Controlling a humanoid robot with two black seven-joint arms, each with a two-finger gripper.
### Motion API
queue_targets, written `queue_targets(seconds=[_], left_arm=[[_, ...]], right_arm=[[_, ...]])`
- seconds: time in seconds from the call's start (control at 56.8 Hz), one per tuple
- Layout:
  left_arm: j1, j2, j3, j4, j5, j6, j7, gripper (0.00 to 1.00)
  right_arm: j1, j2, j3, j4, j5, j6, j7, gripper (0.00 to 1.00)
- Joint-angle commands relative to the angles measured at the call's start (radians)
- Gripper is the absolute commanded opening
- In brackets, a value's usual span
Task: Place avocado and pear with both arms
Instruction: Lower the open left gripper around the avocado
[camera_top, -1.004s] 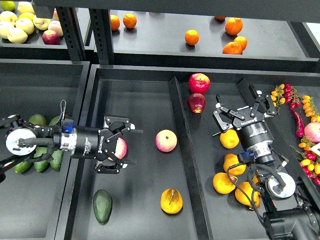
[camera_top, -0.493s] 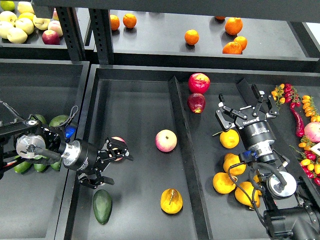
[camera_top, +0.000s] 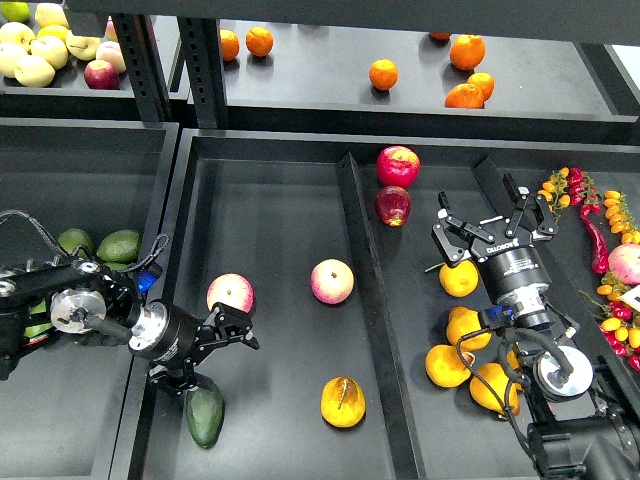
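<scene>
The avocado (camera_top: 204, 416), dark green smooth teardrop fruit, lies beside the streaked golden pear (camera_top: 343, 401); left gripper (camera_top: 212, 358) spread above it for grasping; right gripper (camera_top: 493, 226) spread wide, empty

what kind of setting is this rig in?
Likely a mock grocery produce section: black display bins with dividers, oranges on a rear shelf, loose apples, chili peppers, sorted fruit by compartment.

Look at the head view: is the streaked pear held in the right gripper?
No. The pear lies free on the tray floor, while the right gripper hangs open and empty, well to its right.
</scene>
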Motion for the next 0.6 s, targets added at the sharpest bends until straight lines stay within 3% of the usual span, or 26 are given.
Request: queue_targets(seconds=[0.0,0.581], left_arm=[[-0.006,-0.005,0.025,0.001,0.023,0.000,0.000,0.97],[-0.004,-0.084,0.058,0.059,0.088,0.000,0.000,0.96]], right_arm=[[-0.002,0.000,0.002,-0.003,0.002,0.002,0.000,1.00],[-0.010,0.000,0.003,-0.011,0.003,0.002,0.000,1.00]])
